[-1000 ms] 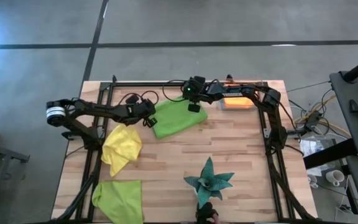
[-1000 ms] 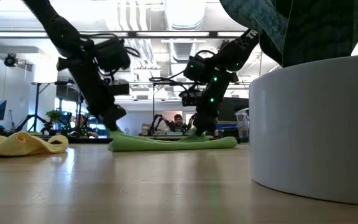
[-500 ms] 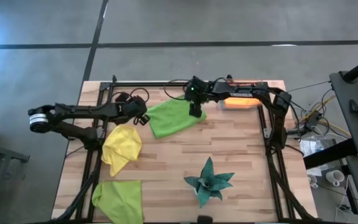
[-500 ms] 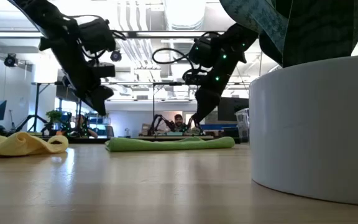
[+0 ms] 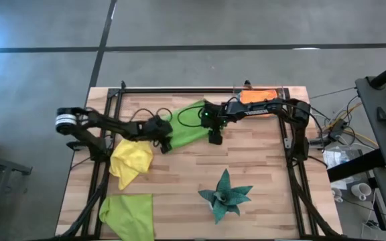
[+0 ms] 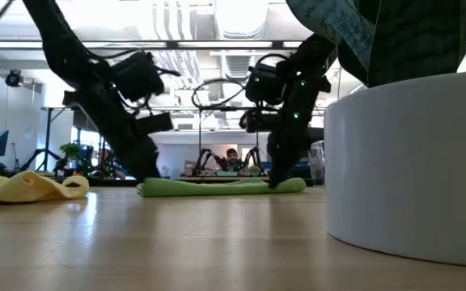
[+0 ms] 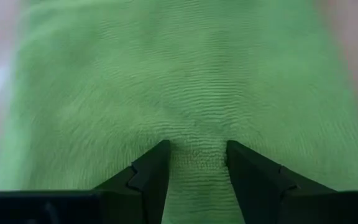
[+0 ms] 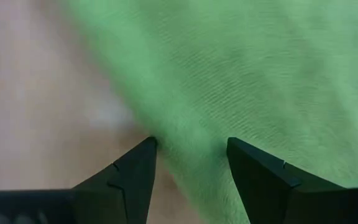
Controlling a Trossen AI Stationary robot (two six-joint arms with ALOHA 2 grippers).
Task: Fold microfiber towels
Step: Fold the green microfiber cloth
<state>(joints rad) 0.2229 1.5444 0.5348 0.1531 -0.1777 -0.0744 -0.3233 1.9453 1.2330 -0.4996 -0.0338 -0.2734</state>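
A lime green towel, folded into a strip, lies flat on the table's far middle; it also shows in the low view. My left gripper is open and down on the towel's near left end. My right gripper is open and down at the towel's near right end. A yellow towel lies crumpled at the left. A second lime green towel lies at the near left corner. An orange towel lies at the far right. The light blue towel shows at the edges beneath the orange towel. My left gripper comes from above, slanting down, with both open fingertips set on the top of the towel's near left end. A small pucker of cloth stands between the tips. The towel lies flat on the table. My right gripper comes from above with open fingers astride the towel's edge at its near right end. One fingertip is over bare wood beside the towel, the other over the cloth. Whether the tips touch the cloth I cannot tell.
A dark teal spiky star-shaped object stands near the table's front middle; its white pot fills the low view's right. A black frame runs along the table's far and side edges. Bare wood lies between the towel and the star.
Both grippers have lifted off the green towel, gone toward the table's near edge and come down again at the towel's near corners, the left at its left end, the right at its right end. The towel's raised parts have come down flat.
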